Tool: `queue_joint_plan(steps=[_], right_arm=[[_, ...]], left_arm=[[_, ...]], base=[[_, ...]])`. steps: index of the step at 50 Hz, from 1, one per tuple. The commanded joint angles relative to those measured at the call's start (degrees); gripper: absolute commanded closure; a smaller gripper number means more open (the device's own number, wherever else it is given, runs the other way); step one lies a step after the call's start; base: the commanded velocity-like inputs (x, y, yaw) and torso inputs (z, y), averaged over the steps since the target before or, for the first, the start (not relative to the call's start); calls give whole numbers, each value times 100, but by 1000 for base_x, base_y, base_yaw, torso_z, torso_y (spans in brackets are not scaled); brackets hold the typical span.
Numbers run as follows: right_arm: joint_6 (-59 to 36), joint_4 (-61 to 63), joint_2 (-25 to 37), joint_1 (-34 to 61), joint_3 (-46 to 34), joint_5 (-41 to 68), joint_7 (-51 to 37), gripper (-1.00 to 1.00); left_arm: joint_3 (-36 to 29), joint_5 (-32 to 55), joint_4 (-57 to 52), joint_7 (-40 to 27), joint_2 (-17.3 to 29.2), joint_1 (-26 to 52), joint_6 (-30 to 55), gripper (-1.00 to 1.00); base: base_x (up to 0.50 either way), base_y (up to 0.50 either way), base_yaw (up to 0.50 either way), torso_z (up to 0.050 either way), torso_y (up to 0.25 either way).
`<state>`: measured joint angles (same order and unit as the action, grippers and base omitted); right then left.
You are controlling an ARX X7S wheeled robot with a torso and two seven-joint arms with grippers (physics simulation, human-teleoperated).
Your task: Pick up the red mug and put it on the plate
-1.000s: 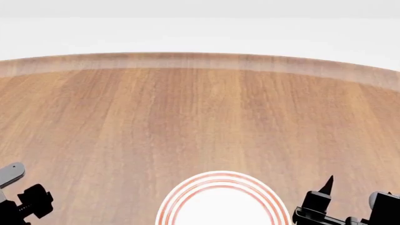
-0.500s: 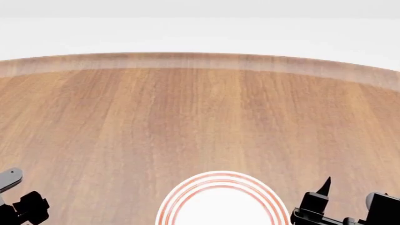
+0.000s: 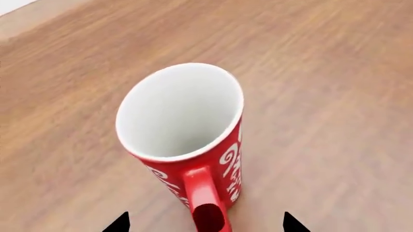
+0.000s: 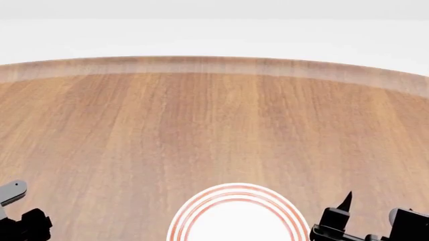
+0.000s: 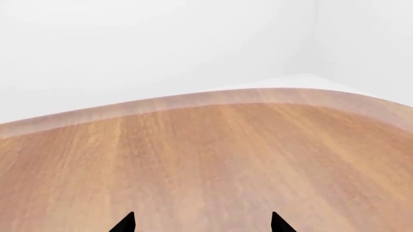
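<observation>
The red mug point(image 3: 193, 145), white inside with a white pattern, stands upright on the wooden table in the left wrist view. Its red handle point(image 3: 205, 203) points towards my left gripper point(image 3: 206, 224), which is open; the handle lies between the two black fingertips point(image 3: 120, 223) without touching them. The mug is out of the head view. The plate point(image 4: 236, 188), white with red rings, lies at the bottom middle of the head view, cut by the frame's edge. My right gripper point(image 5: 202, 223) is open and empty over bare wood, to the right of the plate point(image 4: 365, 221).
The round wooden table point(image 4: 201, 125) stretches ahead to a curved far edge point(image 4: 214, 64) with a white wall behind it. Nothing else shows on it. Parts of the left arm point(image 4: 23, 221) show at the bottom left of the head view.
In the head view the left arm's parts have sunk a little towards the bottom left corner. The right gripper has dropped slightly. The plate has not moved.
</observation>
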<state>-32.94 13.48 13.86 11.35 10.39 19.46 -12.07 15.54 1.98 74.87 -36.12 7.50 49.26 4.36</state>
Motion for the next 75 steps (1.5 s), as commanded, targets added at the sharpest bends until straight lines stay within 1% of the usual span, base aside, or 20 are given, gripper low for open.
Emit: queue_joint_plan(steps=[1,22,23,24,25,27,31,33,36,37,38,39,41,45,49,54,62,65,72,75], right_arm=[[123,-128,-8,-18,-41,-2,20,-100],[254,-259,-12,-32,-107,15,27,-100],[260,-249,-13,-40,-112,16,27,-100],[264,-258,-12,-39,-116,14,24,-100],[261,-268,-13,-30,-122,13,19,-100],[261,-268,-13,-28,-133,15,15,-100],[301,-324,-15,-21,-154,12,24,-100],[313,-350,-13,-21,-161,11,26,-100],[281,-312,-4,-26,-156,31,11,-100],[265,-297,1,-21,-165,31,5,-100],[255,-298,3,-13,-171,28,-6,-100],[237,-281,5,-3,-183,32,-9,-100],[219,-253,8,-1,-200,32,-20,-100],[190,-227,18,14,-222,38,-34,-100],[201,-258,18,44,-256,31,-38,-100],[217,-298,17,71,-284,35,-36,-100],[153,-261,32,131,-348,39,-66,-100],[200,-364,27,177,-378,22,-52,-100],[206,-381,32,207,-416,38,-44,-100],[162,-323,39,222,-439,46,-61,-100]], left_arm=[[131,-150,11,-18,1,44,168,100],[23,-235,11,34,-4,31,180,100],[-65,-254,11,356,-7,24,116,100],[-77,-237,11,477,-4,32,108,100],[-164,-246,10,876,-6,45,-99,100],[-343,-358,9,1078,-17,77,-251,100],[-608,-442,-26,1830,-72,120,-495,100],[-696,-491,-522,2021,-134,-45,-219,100],[-797,-505,-2201,2328,-261,-644,759,100],[-916,-524,-2819,2557,-303,-868,1093,100],[-952,-518,-3126,2636,-324,-981,1264,100],[-1073,-459,-3674,2964,-358,-1178,1585,100],[-1204,-432,-4181,3185,-380,-1382,1814,100],[-1543,-380,-4816,3637,-414,-1630,2077,100],[-1820,-307,-4910,3973,-454,-1652,2094,100],[-2272,-355,-4948,4268,-494,-1763,1878,100],[-2952,-350,-5296,4513,-629,-1850,1954,100],[-3233,-229,-5438,4537,-696,-1811,2164,100],[-4065,201,-5561,4170,-718,-1521,2350,100],[-4566,623,-5266,3911,-737,-1151,2319,100]], base=[[0,0,0,0,0],[0,0,0,0,0],[0,0,0,0,0],[0,0,0,0,0],[0,0,0,0,0],[0,0,0,0,0],[0,0,0,0,0],[0,0,0,0,0],[0,0,0,0,0],[0,0,0,0,0],[0,0,0,0,0],[0,0,0,0,0],[0,0,0,0,0],[0,0,0,0,0],[0,0,0,0,0],[0,0,0,0,2],[0,0,0,0,0],[0,0,0,0,0],[0,0,0,0,0],[0,0,0,0,0]])
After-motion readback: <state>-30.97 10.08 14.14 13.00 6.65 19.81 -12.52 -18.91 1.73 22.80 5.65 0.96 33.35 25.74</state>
